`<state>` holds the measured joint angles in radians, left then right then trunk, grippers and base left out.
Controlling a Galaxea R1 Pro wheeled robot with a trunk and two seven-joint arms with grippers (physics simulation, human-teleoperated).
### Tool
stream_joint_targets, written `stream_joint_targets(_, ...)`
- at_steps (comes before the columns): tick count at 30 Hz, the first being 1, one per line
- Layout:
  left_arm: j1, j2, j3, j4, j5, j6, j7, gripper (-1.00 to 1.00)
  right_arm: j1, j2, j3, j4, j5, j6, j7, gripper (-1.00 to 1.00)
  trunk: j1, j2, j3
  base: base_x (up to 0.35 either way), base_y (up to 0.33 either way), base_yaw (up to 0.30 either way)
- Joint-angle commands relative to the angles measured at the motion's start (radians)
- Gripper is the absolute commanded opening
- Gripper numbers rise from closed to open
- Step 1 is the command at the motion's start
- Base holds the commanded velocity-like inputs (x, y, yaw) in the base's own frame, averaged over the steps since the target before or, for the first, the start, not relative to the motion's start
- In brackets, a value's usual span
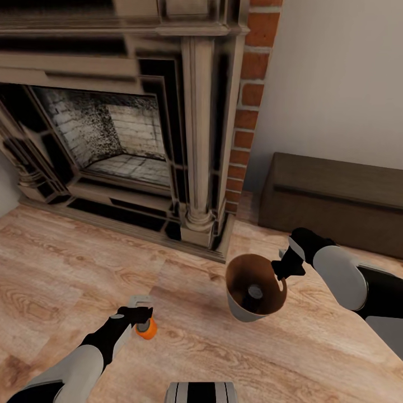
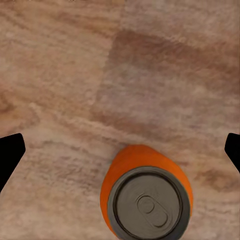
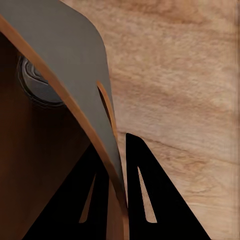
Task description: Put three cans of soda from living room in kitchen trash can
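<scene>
An orange can of soda (image 1: pixel 147 330) stands upright on the wood floor, its silvery top (image 2: pixel 149 205) facing the left wrist camera. My left gripper (image 1: pixel 140 314) hovers right over it, open, with its two black fingertips (image 2: pixel 11 152) spread far wider than the can (image 2: pixel 145 192). My right gripper (image 1: pixel 286 267) is shut on the rim of the tash can (image 1: pixel 252 291), a grey bucket with a brown inside, held tilted above the floor. Its fingers (image 3: pixel 145 195) pinch the wall beside the slot handle (image 3: pixel 107 107). Another can's silvery top (image 1: pixel 256 291) shows inside the bucket (image 3: pixel 65 45).
A brick-edged fireplace (image 1: pixel 129 140) with a stone surround stands close ahead. A low dark brown chest (image 1: pixel 336 201) sits against the wall at the right. Wood floor (image 1: pixel 67 274) stretches to the left and toward me.
</scene>
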<state>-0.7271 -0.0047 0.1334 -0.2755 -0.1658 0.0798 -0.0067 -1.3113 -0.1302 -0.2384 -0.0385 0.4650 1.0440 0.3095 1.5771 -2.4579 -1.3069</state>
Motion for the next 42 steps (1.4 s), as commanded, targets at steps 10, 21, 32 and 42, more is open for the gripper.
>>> stream_joint_targets(10, 0.0, -0.002, 0.0, 0.001, -0.002, 0.006, 0.0, 1.0, 0.0, 0.0, -0.02, 0.0, -0.028, 0.003, 0.003, -1.0, 0.025, -0.043, -0.034, 0.001, 0.0, 0.0)
stream_joint_targets(21, 0.0, -0.003, 0.0, 0.0, -0.002, 0.006, -0.001, 1.0, 0.0, 0.002, -0.018, 0.0, -0.027, 0.003, 0.003, -1.0, 0.025, -0.043, -0.034, 0.0, 0.0, 0.0)
stream_joint_targets(32, 0.0, -0.003, -0.001, -0.001, -0.001, 0.008, -0.006, 1.0, 0.0, 0.003, -0.018, 0.0, -0.026, 0.003, 0.003, -1.0, 0.025, -0.043, -0.034, -0.096, 0.0, 0.0)
stream_joint_targets(42, 0.0, -0.003, -0.002, -0.001, 0.0, 0.006, -0.002, 1.0, 0.0, 0.001, -0.018, -0.001, -0.026, 0.003, 0.003, -1.0, 0.025, -0.043, -0.038, -0.028, 0.0, 0.0)
